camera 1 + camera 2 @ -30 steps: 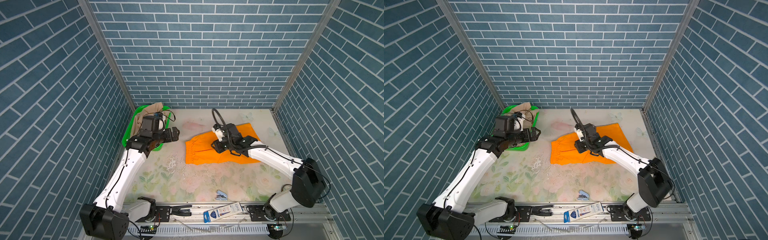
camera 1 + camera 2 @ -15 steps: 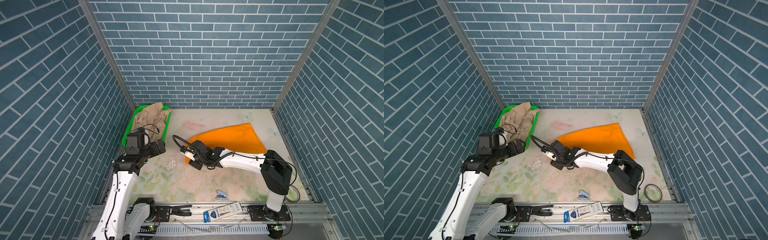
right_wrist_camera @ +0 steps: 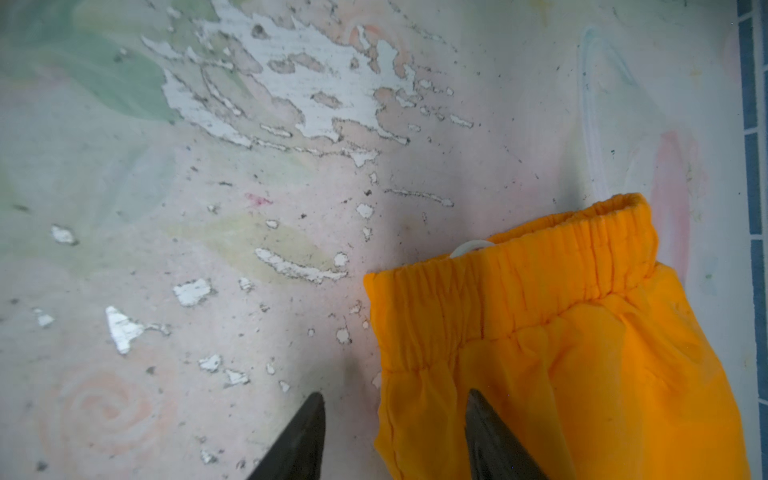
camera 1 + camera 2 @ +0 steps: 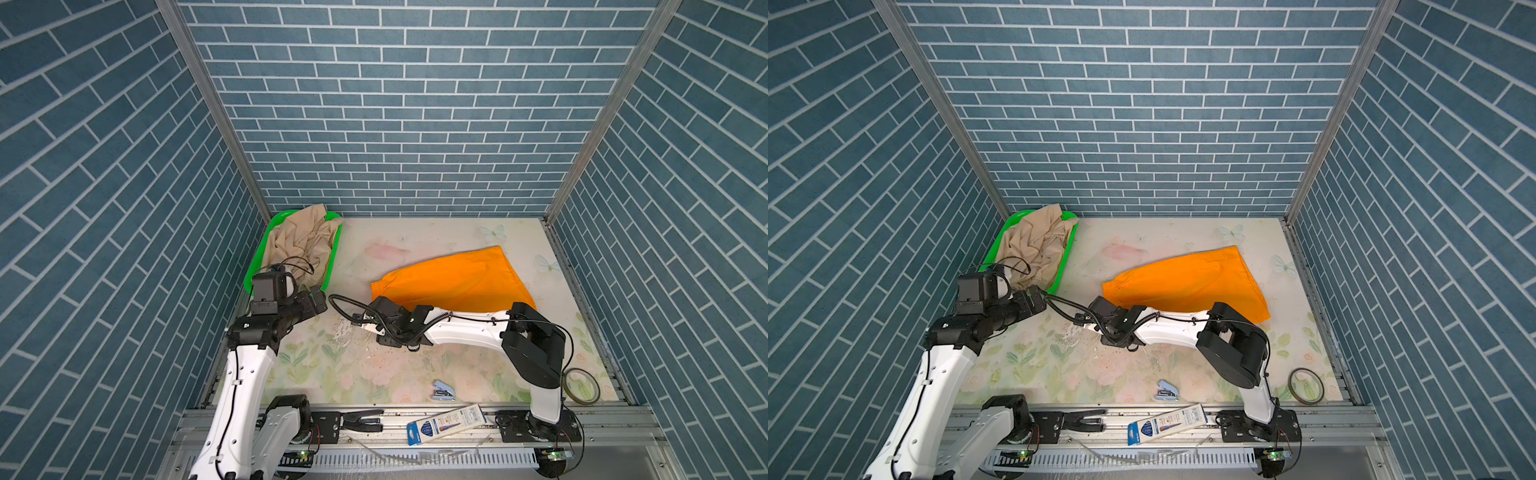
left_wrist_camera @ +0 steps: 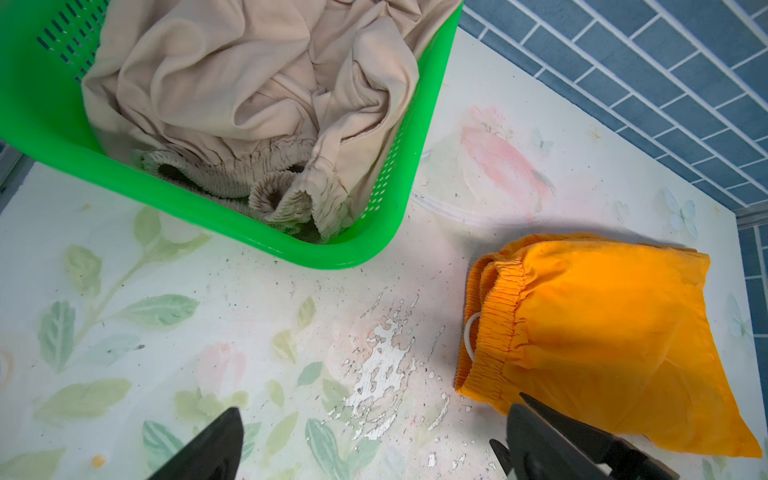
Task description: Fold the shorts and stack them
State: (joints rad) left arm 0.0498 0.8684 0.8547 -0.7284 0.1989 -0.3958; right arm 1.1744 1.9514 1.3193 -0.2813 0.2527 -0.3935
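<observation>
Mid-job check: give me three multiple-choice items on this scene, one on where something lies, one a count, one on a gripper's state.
1. Where are the beige shorts?
A. folded flat in the middle
B. bunched in the green basket
C. hung up high

2. How many pairs of shorts show?
A. two
B. three
C. four

3. The left gripper is:
A. shut on cloth
B. shut on nothing
C. open and empty

Key:
1 B, the crumpled beige cloth fills the basket.
2 A, only the beige pair and the orange shorts are visible.
3 C, in the left wrist view its jaws stand wide apart with nothing held between them.
</observation>
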